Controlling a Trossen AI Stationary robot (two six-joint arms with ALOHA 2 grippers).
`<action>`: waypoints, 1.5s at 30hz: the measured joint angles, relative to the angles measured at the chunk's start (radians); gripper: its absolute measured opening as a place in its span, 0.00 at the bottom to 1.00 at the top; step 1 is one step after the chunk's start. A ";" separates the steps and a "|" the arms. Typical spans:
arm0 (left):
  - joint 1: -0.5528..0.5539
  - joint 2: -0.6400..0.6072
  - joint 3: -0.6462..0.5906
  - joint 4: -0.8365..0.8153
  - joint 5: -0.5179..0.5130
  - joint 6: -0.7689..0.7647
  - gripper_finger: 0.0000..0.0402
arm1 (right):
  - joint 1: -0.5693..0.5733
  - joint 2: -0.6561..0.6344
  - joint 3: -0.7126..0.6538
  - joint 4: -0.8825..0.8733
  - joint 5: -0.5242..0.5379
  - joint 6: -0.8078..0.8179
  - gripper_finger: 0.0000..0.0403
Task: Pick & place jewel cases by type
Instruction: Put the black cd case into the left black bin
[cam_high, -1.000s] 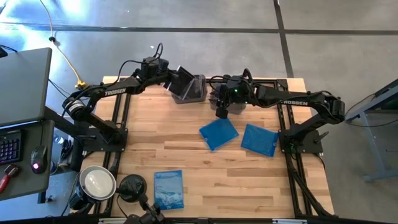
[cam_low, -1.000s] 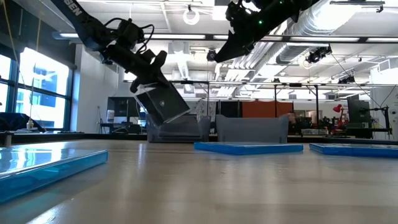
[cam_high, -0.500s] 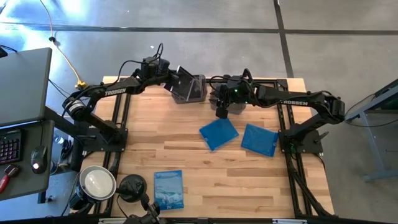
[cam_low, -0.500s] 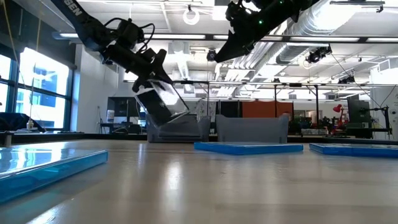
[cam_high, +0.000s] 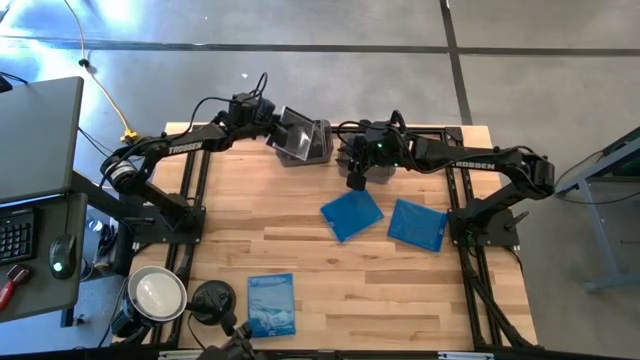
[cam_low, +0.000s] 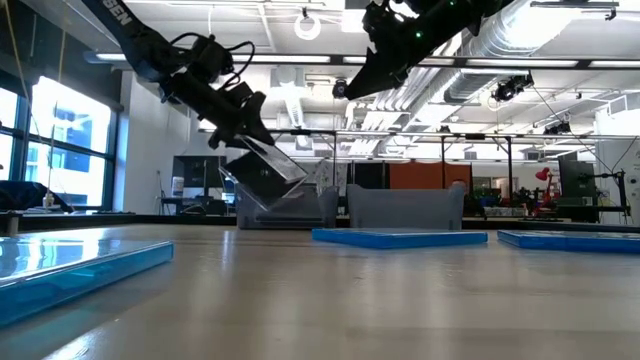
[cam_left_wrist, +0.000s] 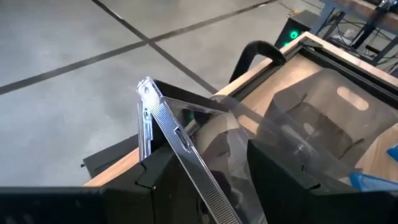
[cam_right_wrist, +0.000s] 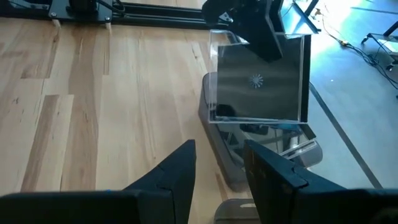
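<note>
My left gripper (cam_high: 272, 122) is at the table's far edge, above the left smoky tub (cam_high: 308, 148). Its fingers are open, with a clear jewel case (cam_high: 300, 132) showing a dark tray between them. The case is tilted over the tub (cam_low: 265, 178). My right gripper (cam_high: 356, 181) hangs open and empty near the right tub (cam_low: 405, 208). Two blue cases (cam_high: 351, 215) (cam_high: 417, 224) lie flat at mid-table. A paler printed one (cam_high: 272, 303) lies flat near the front edge. My left gripper's fingers stand wide apart on either side of the case's upper edge (cam_right_wrist: 268, 45), coming level and slanting down from the table's left. The ribbed spine (cam_left_wrist: 180, 140) runs close along one finger (cam_left_wrist: 165, 183). Whether it still touches the case, I cannot tell. The case tilts steeply over the tub.
The two tubs stand side by side at the far edge. A round black object (cam_high: 210, 300) and a white-topped round thing (cam_high: 157, 293) sit off the front left corner. Bare wood lies between the blue cases and the front edge.
My left gripper has opened and rolled a little while staying in place. The clear case between its fingers has tipped over flatter, its free end swinging down toward the left tub.
</note>
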 joint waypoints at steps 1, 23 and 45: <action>0.000 -0.003 0.000 0.003 0.000 0.001 0.45 | 0.000 0.000 0.000 -0.001 0.000 0.000 0.32; 0.001 -0.063 0.000 -0.179 -0.102 0.025 0.45 | 0.000 0.000 0.000 -0.015 -0.034 0.018 0.32; 0.000 -0.101 0.000 -0.194 -0.136 0.123 0.45 | 0.000 0.000 0.000 -0.021 -0.075 0.015 0.32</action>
